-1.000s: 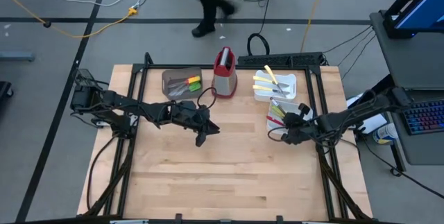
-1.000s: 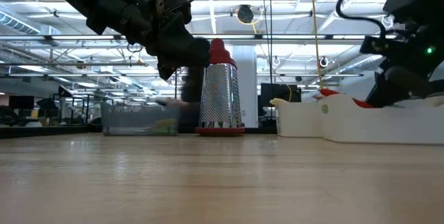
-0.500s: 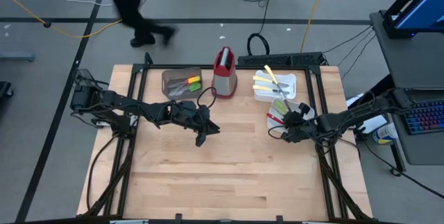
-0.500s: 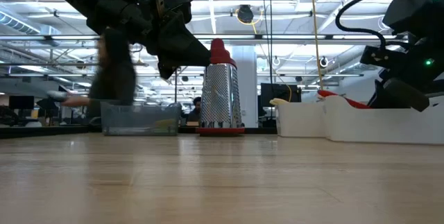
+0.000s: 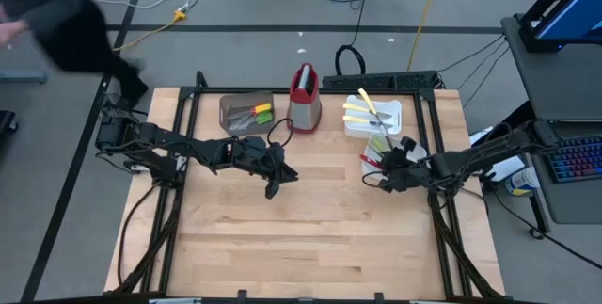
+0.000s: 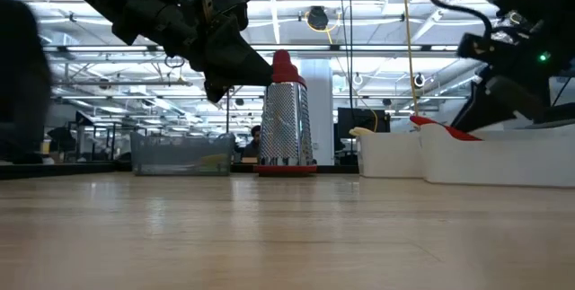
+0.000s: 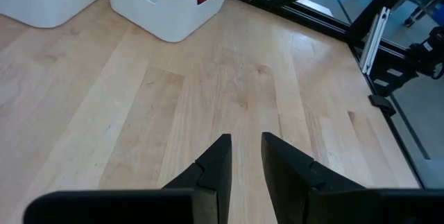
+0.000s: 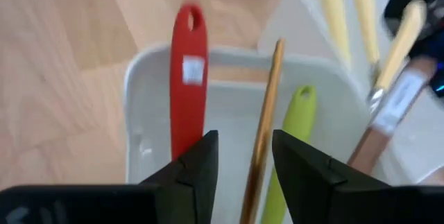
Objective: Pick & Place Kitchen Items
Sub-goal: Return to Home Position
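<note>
My right gripper [image 5: 385,169] hovers open over the near white tray [image 5: 368,178], which holds a red-handled utensil [image 8: 189,78], a gold long-handled spoon [image 8: 267,113] and a green-handled one [image 8: 295,123]. In the right wrist view [image 8: 243,161] its fingers stand on either side of the gold handle, apart from it. The red utensil's end sticks up over the tray rim in the low view [image 6: 440,129]. My left gripper [image 5: 274,189] hangs above the middle of the table, its fingers [image 7: 244,158] a narrow gap apart and empty.
A far white tray [image 5: 372,116] holds yellow-handled knives. A grey bin [image 5: 243,112] with a few utensils and an upright red-and-steel grater [image 5: 303,97] stand at the far edge. Bare wood lies between the arms and toward the near edge. A person walks beyond the far left corner.
My right gripper has shifted a little toward the table's far edge over the near tray and risen slightly. A person beyond the table has walked toward the left. My left arm has kept still.
</note>
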Available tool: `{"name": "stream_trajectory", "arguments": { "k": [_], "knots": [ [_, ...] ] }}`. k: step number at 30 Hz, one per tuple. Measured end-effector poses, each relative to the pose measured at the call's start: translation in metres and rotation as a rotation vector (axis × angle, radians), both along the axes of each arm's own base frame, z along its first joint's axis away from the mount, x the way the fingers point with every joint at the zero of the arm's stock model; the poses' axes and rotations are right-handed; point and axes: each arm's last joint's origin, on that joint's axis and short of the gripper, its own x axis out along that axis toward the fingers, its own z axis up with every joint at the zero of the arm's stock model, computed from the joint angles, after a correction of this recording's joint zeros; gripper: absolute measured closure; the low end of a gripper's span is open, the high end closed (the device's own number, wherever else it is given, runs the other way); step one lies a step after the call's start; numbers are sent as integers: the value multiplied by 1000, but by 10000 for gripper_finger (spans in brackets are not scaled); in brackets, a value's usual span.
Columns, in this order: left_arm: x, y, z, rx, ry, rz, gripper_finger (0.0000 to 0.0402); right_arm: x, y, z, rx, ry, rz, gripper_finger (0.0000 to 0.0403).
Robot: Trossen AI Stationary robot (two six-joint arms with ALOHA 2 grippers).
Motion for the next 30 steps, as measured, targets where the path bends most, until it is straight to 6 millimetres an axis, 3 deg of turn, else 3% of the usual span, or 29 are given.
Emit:
{"name": "stream_trajectory", "arguments": {
  "k": [6, 13, 21, 30],
  "knots": [
    [0, 0, 0, 0, 0, 0, 320, 13, 2, 18, -72, -89, 47, 273],
    [-6, 0, 13, 11, -33, -4, 321, 34, 8, 46, -143, -353, 153, 274],
    [-30, -1, 48, 94, -114, -23, 321, 44, 13, 75, -157, -622, 269, 274],
    [-65, 3, 81, 231, -163, 110, 321, 47, 17, 95, -97, -854, 392, 287]
  ]
}}
